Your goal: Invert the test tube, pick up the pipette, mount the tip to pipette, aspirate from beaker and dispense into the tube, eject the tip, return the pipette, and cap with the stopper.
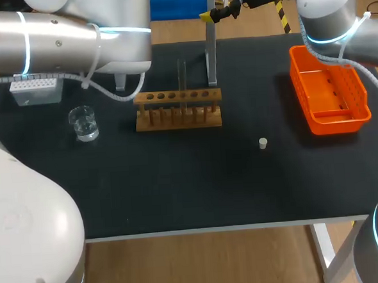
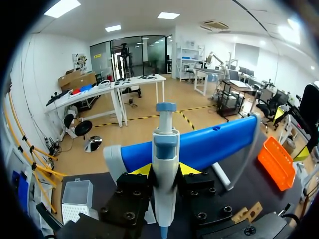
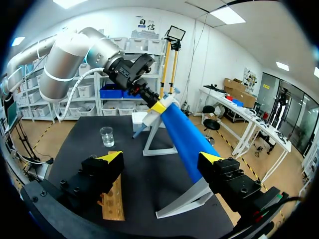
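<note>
My left gripper (image 2: 165, 170) is shut on the white and blue pipette (image 2: 165, 149), which stands upright between its yellow tips, close in front of the blue holder bar (image 2: 219, 139). In the right wrist view the same pipette (image 3: 148, 118) hangs from the left gripper (image 3: 159, 104) at the bar's far end. The left arm's body hides that grip in the head view. My right gripper (image 1: 214, 4) is open and empty at the table's back, its fingers (image 3: 110, 162) spread to either side of the blue bar (image 3: 184, 134). A test tube (image 1: 182, 84) stands in the wooden rack (image 1: 177, 110).
A beaker (image 1: 84, 122) with clear liquid and a tip box (image 1: 35, 90) sit at the left. The small white stopper (image 1: 263, 143) lies right of the middle. An orange basket (image 1: 331, 97) stands at the right. The pipette stand's metal post (image 1: 211, 57) rises behind the rack.
</note>
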Controlling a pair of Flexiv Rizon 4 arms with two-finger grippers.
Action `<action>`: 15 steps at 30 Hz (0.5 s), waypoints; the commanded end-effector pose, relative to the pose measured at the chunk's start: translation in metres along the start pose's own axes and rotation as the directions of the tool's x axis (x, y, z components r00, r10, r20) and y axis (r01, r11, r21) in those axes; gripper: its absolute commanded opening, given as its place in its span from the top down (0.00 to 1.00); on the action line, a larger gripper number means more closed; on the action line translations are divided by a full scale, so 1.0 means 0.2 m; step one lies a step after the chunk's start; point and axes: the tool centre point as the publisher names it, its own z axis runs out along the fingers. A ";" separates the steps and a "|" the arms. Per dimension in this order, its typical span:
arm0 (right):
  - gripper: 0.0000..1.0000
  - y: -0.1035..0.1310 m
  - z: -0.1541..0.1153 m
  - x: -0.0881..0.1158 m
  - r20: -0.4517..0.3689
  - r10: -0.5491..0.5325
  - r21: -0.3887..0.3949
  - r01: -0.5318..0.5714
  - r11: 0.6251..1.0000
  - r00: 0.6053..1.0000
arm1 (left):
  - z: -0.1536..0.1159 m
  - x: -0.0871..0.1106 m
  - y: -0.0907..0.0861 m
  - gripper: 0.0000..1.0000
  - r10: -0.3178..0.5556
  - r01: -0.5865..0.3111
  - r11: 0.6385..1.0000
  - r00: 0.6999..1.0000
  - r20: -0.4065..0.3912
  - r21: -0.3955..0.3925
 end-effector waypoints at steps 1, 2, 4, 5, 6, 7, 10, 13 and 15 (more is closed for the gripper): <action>0.00 0.00 0.00 -0.01 -0.004 0.001 0.005 -0.001 1.000 1.000 | 0.01 0.01 -0.03 1.00 0.005 -0.004 1.000 1.000 0.008 -0.023; 0.00 0.00 0.00 -0.01 -0.004 0.001 0.005 -0.001 1.000 1.000 | 0.01 0.01 -0.04 1.00 0.006 -0.005 1.000 1.000 0.010 -0.024; 0.00 0.00 0.00 -0.01 -0.004 0.001 0.005 -0.001 1.000 1.000 | 0.01 0.01 -0.04 1.00 0.020 -0.019 0.999 1.000 0.021 -0.047; 0.00 0.00 0.00 -0.01 -0.004 0.001 0.005 -0.001 1.000 1.000 | 0.01 0.01 -0.04 1.00 0.022 -0.021 0.998 0.999 0.023 -0.051; 0.00 0.00 0.00 -0.01 -0.004 0.001 0.005 -0.001 1.000 1.000 | 0.01 0.02 -0.05 1.00 0.027 -0.025 0.998 0.999 0.029 -0.065; 0.00 0.00 0.00 -0.01 -0.004 0.001 0.005 -0.001 1.000 1.000 | 0.01 0.02 -0.05 1.00 0.029 -0.027 0.997 0.999 0.032 -0.071; 0.00 0.00 0.00 -0.01 -0.004 0.001 0.005 -0.001 1.000 1.000 | 0.02 0.02 -0.04 1.00 0.030 -0.025 0.995 0.998 0.048 -0.096; 0.00 0.00 0.00 -0.01 -0.004 0.001 0.005 -0.001 1.000 1.000 | 0.02 0.03 -0.03 1.00 0.027 -0.018 0.992 0.997 0.070 -0.128; 0.00 0.00 0.00 -0.01 -0.004 0.001 0.005 -0.001 1.000 1.000 | 0.03 0.03 -0.03 1.00 0.025 -0.014 0.990 0.997 0.078 -0.140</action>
